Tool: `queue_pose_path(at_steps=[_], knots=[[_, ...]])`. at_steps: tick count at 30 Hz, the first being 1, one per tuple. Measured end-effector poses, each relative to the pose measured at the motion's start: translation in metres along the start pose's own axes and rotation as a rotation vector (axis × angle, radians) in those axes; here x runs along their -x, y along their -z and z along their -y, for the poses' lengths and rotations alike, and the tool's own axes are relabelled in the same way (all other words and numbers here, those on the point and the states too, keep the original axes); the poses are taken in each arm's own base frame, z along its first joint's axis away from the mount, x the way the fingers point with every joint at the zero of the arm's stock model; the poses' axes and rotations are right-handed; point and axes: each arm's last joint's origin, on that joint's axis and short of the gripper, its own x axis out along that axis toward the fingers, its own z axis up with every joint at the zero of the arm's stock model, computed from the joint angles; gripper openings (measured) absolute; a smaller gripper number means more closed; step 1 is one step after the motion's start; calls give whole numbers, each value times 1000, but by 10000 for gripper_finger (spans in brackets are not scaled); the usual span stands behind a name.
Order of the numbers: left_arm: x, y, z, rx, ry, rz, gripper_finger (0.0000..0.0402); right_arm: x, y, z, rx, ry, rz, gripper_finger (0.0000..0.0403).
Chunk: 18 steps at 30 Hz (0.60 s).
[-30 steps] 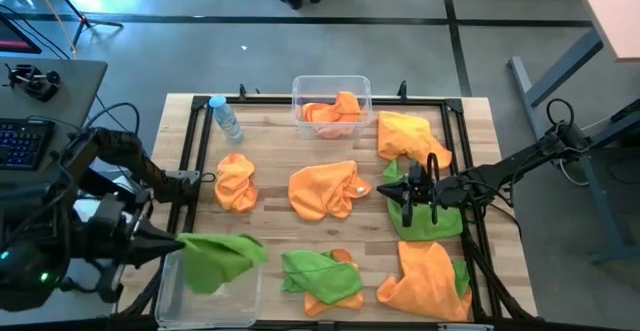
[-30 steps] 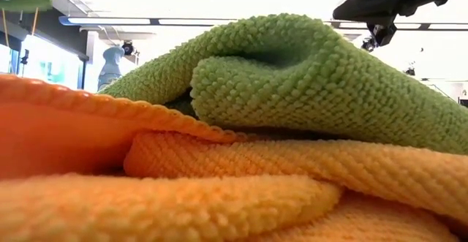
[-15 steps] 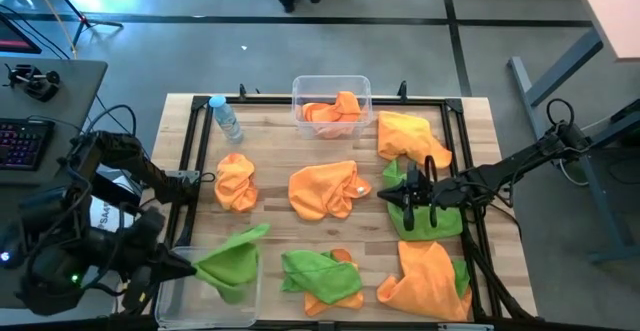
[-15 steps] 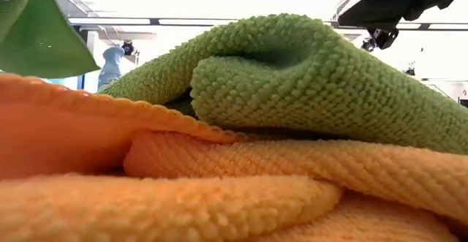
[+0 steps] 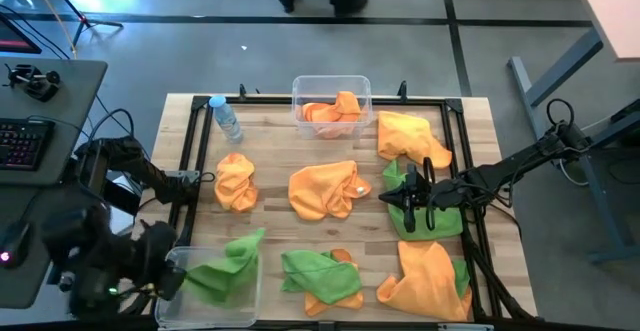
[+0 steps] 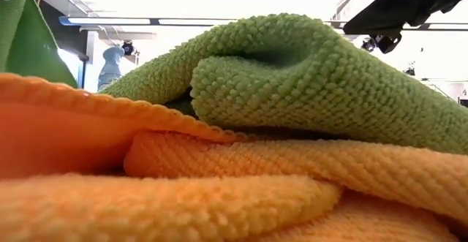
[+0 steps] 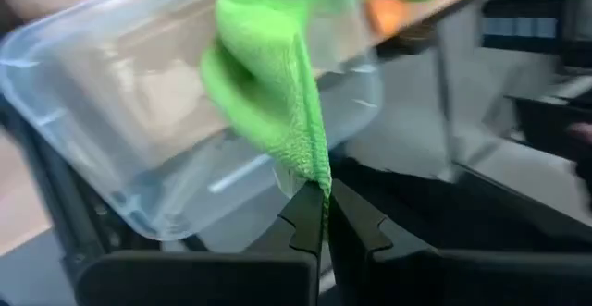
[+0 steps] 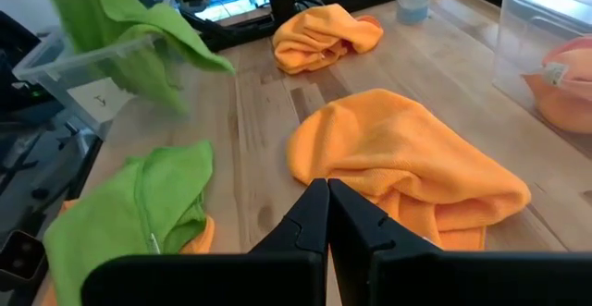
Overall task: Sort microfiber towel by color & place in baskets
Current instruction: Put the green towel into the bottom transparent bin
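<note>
Left claw point(image 7: 326, 215) sits off the desk's near-left corner, pinched shut on the edge of a green towel point(image 5: 225, 267). The cloth drapes over the rim and into the near-left basket point(image 5: 180, 263); part of it hangs toward the wooden desk point(image 5: 270, 161) side.

Risk: if the claw lets go while the corner is outside the rim, the towel could slide over the wall and drop off the desk. Pulling back while clamped would likely drag the light tub or tip it.

Next along: water bottle point(image 5: 227, 119) at the far-left. Orange towel point(image 5: 236, 181) loose just below it. Green-on-orange pile point(image 5: 320, 277) at the near edge, right beside the basket.

Centre: far basket point(image 5: 331, 89) holds orange cloth already. Big orange towel point(image 5: 325, 189) lies mid-desk, untouched.

Right: right claw point(image 5: 408, 193) hovers over a second green towel point(image 5: 430, 221), fingers closed on nothing, per its wrist view. The central orange towel lies just ahead of its tips. Possible snag: that green cloth overlaps orange ones, so a grab here may lift two colours at once.

Far-right orange towel point(image 5: 410, 135) and near-right orange towel point(image 5: 430, 276) unsorted. Low view blocked by cloth.
</note>
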Motion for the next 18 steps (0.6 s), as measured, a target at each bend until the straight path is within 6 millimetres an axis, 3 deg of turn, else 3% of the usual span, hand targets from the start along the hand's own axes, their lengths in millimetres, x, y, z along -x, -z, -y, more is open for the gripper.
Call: queue_pose_path(at_steps=[9,18], knots=[[-38,9,-2,76,-304,-154,0,0,2,1,13,11,-24,0],[-76,5,17,132,-383,-71,0,0,4,2,18,16,-34,0]])
